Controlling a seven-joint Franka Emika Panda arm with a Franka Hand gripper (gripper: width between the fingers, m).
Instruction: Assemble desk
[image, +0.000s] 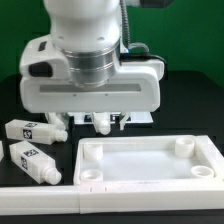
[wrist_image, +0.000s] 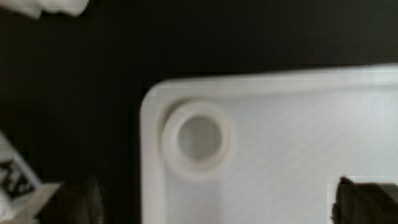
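The desk's white panel (image: 150, 160) lies flat at the exterior view's lower right, rim up, with round sockets in its corners. Above its left end hangs my gripper (image: 110, 124), open and empty. In the wrist view the panel's corner (wrist_image: 285, 120) and one round socket (wrist_image: 196, 140) lie under the gripper (wrist_image: 217, 202). Its dark fingers (wrist_image: 365, 198) stand wide apart at either side with nothing held. Two tagged white legs (image: 28, 128) (image: 30, 160) lie on the black table at the left. A third leg (image: 58, 122) lies close to the gripper's left side.
A long white bar (image: 40, 202) runs along the table's front edge, below the legs and the panel. In the wrist view a white leg end (wrist_image: 45, 8) and a tagged leg (wrist_image: 15, 185) show at the picture's edges. A green wall stands behind.
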